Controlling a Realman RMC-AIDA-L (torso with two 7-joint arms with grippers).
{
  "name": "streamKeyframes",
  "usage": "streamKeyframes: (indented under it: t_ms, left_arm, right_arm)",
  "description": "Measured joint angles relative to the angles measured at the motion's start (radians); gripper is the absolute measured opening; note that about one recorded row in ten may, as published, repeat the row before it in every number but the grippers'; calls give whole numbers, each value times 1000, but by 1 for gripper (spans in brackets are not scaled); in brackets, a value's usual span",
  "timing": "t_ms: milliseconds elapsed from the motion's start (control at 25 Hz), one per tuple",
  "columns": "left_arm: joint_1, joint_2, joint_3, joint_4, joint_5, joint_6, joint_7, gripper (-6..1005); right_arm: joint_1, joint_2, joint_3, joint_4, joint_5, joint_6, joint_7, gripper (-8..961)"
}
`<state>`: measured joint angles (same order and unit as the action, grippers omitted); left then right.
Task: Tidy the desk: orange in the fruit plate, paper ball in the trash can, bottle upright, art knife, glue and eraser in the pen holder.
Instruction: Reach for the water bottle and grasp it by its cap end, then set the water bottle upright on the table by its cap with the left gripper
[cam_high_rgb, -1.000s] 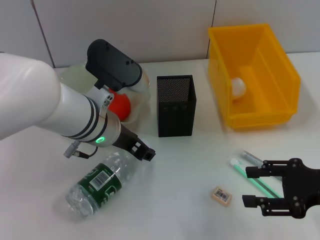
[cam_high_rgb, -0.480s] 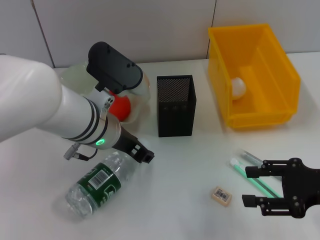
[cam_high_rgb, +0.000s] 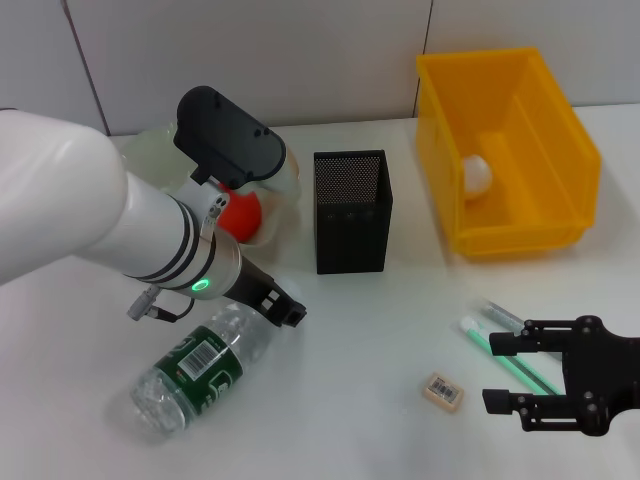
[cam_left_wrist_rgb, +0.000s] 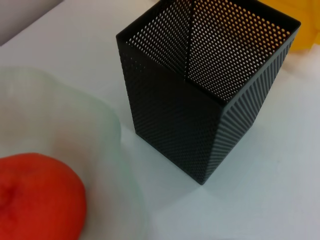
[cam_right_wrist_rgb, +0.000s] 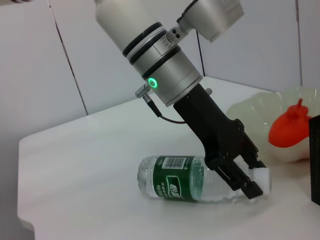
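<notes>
The bottle (cam_high_rgb: 198, 368) lies on its side at the front left; it also shows in the right wrist view (cam_right_wrist_rgb: 175, 178). My left gripper (cam_high_rgb: 286, 314) is open and low at its cap end, a finger on either side of the white cap (cam_right_wrist_rgb: 263, 178). The orange (cam_high_rgb: 240, 210) sits in the fruit plate (cam_high_rgb: 150, 152). The pen holder (cam_high_rgb: 351, 210) stands at the middle. The paper ball (cam_high_rgb: 477, 172) lies in the trash can (cam_high_rgb: 560, 150). The eraser (cam_high_rgb: 442, 390) lies left of my open right gripper (cam_high_rgb: 500, 372). Two green-and-white sticks (cam_high_rgb: 510, 350) lie by that gripper.
The left wrist view shows the pen holder (cam_left_wrist_rgb: 200, 100), the orange (cam_left_wrist_rgb: 35, 195) and the plate's rim (cam_left_wrist_rgb: 107, 130) close together. The left arm's white body (cam_high_rgb: 80, 200) covers part of the plate. A wall stands behind the table.
My left gripper has sunk slightly down toward the bottle's cap end. The bottle and the right gripper have not moved.
</notes>
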<state>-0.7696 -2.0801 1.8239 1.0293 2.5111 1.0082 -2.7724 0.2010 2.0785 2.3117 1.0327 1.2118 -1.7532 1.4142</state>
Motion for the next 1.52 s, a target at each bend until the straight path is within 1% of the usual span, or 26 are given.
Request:
streamKeyframes:
  t_ms: [80, 240, 600, 800, 1160, 1440, 1480, 1520]
  left_arm:
    - [0, 0, 0, 0, 0, 0, 0, 554]
    - [-1, 0, 12, 4, 0, 0, 3, 475]
    - [1, 0, 23, 27, 0, 4, 1, 439]
    - [28, 0, 25, 83, 0, 2, 3, 435]
    - [50, 0, 25, 119, 0, 1, 5, 436]
    - [102, 5, 23, 221, 8, 0, 8, 436]
    - [102, 5, 23, 221, 8, 0, 8, 436]
    - [121, 6, 17, 252, 8, -1, 16, 436]
  right_arm:
    - [0, 0, 0, 0, 0, 0, 0, 672]
    - [0, 0, 0, 0, 0, 0, 0, 672]
    - [0, 0, 4, 0, 0, 0, 0, 672]
    - [-1, 1, 8, 0, 0, 0, 0, 672]
    - [-3, 2, 8, -2, 0, 0, 0, 671]
    - [-2, 2, 8, -2, 0, 0, 2, 671]
    - [-2, 2, 8, -2, 0, 0, 2, 671]
    - [-1, 2, 9, -2, 0, 0, 2, 671]
